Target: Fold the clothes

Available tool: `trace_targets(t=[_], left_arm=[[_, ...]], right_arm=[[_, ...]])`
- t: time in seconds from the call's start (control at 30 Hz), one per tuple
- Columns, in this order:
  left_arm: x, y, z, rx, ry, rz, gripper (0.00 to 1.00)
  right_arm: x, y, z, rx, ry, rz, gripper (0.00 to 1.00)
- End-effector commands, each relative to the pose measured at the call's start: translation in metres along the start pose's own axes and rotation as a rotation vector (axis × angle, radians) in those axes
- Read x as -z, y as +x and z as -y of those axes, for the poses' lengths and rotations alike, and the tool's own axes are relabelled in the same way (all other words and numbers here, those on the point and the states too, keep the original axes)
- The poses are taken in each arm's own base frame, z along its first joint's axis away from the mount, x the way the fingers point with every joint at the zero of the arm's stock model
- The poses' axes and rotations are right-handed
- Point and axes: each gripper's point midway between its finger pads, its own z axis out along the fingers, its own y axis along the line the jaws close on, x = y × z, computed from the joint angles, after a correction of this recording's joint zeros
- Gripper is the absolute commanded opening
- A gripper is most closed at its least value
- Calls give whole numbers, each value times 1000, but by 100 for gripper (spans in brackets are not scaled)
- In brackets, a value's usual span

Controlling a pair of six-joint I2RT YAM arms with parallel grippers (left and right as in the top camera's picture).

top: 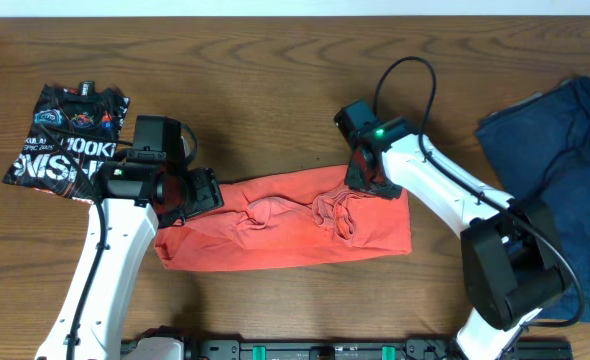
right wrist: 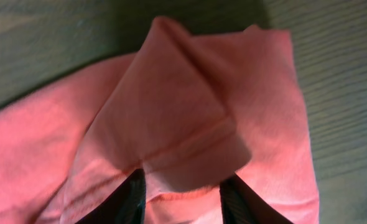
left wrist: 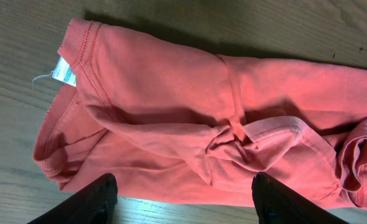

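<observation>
The coral-red T-shirt (top: 285,230) lies bunched in a long band across the table's middle, with wrinkles at its centre. My left gripper (top: 203,192) hovers open over the shirt's left end. In the left wrist view its fingers (left wrist: 102,193) stand wide apart above the shirt (left wrist: 190,106), near the collar and its white label (left wrist: 64,70). My right gripper (top: 367,180) is at the shirt's upper right edge. In the right wrist view it (right wrist: 182,183) is closing on a raised fold of the shirt (right wrist: 171,106), which peaks up from the wood.
A small black graphic-print tee (top: 65,140) lies folded at the far left. A navy-blue garment (top: 560,150) lies crumpled at the right edge, partly under the right arm's base. The wooden table (top: 275,80) shows bare behind the shirt.
</observation>
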Motion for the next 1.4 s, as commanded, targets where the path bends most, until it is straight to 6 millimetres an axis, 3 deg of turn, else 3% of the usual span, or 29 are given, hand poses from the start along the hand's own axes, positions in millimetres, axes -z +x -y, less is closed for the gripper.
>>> trace_targets(t=[0.0, 0.17, 0.27, 0.4, 0.43, 0.53, 0.57, 0.73, 0.87, 1.07, 1.23, 1.37], left_arm=[[1, 0, -2, -5, -5, 6, 71], [1, 0, -2, -5, -5, 6, 72], [1, 0, -2, -5, -5, 6, 71], [1, 0, -2, -5, -5, 6, 72], [1, 0, -2, -5, -5, 6, 71], [1, 0, -2, -5, -5, 6, 71], [1, 0, -2, -5, -5, 6, 71], [1, 0, -2, -5, -5, 6, 72], [1, 0, -2, -5, -5, 6, 72], [1, 0, -2, -6, -5, 5, 72], [1, 0, -2, -6, -5, 5, 72], [1, 0, -2, -5, -6, 5, 72]], right_arm=[[-10, -4, 6, -37, 27, 5, 29], [-10, -11, -13, 45, -52, 26, 1], [-8, -9, -31, 115, -138, 13, 1], [7, -5, -82, 326, -411, 4, 2], [12, -2, -93, 372, -476, 1, 6], [28, 9, -118, 495, -643, -15, 40], [29, 10, -119, 508, -649, -17, 43], [16, 18, -92, 468, -511, -72, 28], [15, 17, -64, 413, -357, -60, 30], [32, 23, -59, 432, -298, -11, 32], [22, 43, -41, 416, -179, -70, 32], [16, 47, -27, 359, -85, -56, 32]])
